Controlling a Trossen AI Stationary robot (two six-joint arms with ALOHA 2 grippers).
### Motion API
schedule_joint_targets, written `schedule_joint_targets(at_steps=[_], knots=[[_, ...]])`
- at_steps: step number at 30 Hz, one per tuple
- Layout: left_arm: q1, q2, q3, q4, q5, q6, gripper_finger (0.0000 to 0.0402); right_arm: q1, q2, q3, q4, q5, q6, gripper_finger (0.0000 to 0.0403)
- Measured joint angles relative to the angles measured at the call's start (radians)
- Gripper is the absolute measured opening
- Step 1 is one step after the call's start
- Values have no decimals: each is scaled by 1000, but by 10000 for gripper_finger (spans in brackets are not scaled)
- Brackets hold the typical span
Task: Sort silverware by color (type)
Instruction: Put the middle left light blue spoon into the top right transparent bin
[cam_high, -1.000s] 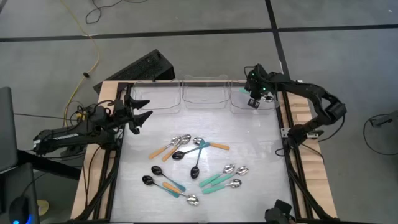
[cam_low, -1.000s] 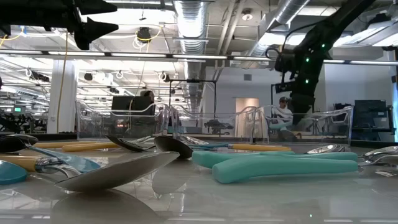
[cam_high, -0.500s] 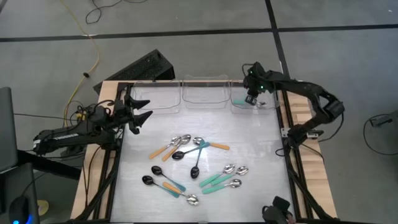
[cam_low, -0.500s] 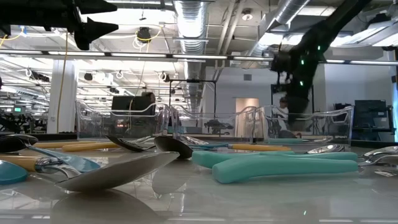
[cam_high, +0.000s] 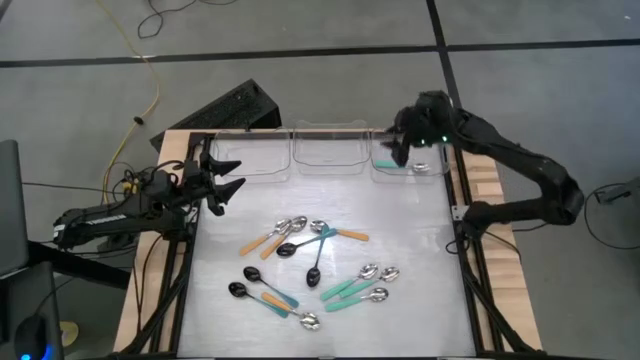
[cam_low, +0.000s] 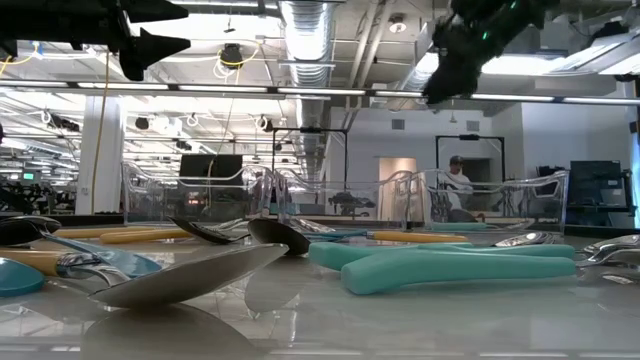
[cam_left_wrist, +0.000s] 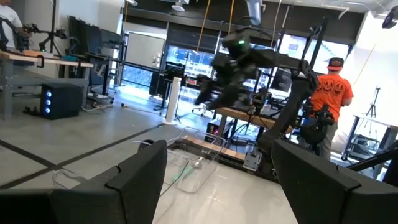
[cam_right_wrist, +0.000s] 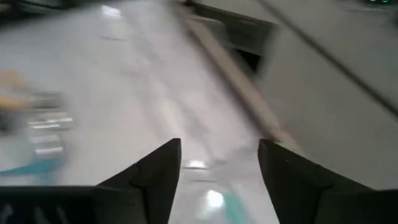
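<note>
Several small spoons lie loose mid-table: orange-handled ones (cam_high: 264, 241), teal-handled ones (cam_high: 350, 286), and black-bowled ones with blue handles (cam_high: 314, 266). One teal-handled spoon (cam_high: 402, 166) lies flat in the right clear bin (cam_high: 380, 178) at the far edge. My right gripper (cam_high: 398, 150) hangs open above that bin, and its wrist view shows nothing between its fingers (cam_right_wrist: 219, 168). My left gripper (cam_high: 238, 173) stands open and raised over the table's left edge, well away from the spoons.
Two more clear bins (cam_high: 245, 158) (cam_high: 327, 152) stand side by side along the far edge, left of the right bin. Wooden frame rails (cam_high: 480, 190) run along the table's sides. A person in an orange shirt (cam_left_wrist: 329, 93) stands in the room beyond.
My right gripper has opened and let go of the teal-handled spoon, which has dropped and now lies in the right bin. The gripper has then risen well above the bin.
</note>
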Motion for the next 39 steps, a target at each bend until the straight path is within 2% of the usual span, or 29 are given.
schedule_joint_targets(at_steps=[7,10,14,20,33,39], knots=[[0,0,0,0,0,4,277,347,-8,0,-39,-4,124,250],[0,0,0,-3,0,3,277,501,33,0,-31,70,133,250],[0,0,0,-27,0,1,277,648,104,0,-20,181,151,249],[0,0,0,-75,3,-13,277,785,224,-1,-9,218,268,249],[0,0,0,-81,5,-15,277,1016,474,-10,104,264,275,249],[0,0,0,-82,6,-19,277,1057,551,-9,120,304,280,249]])
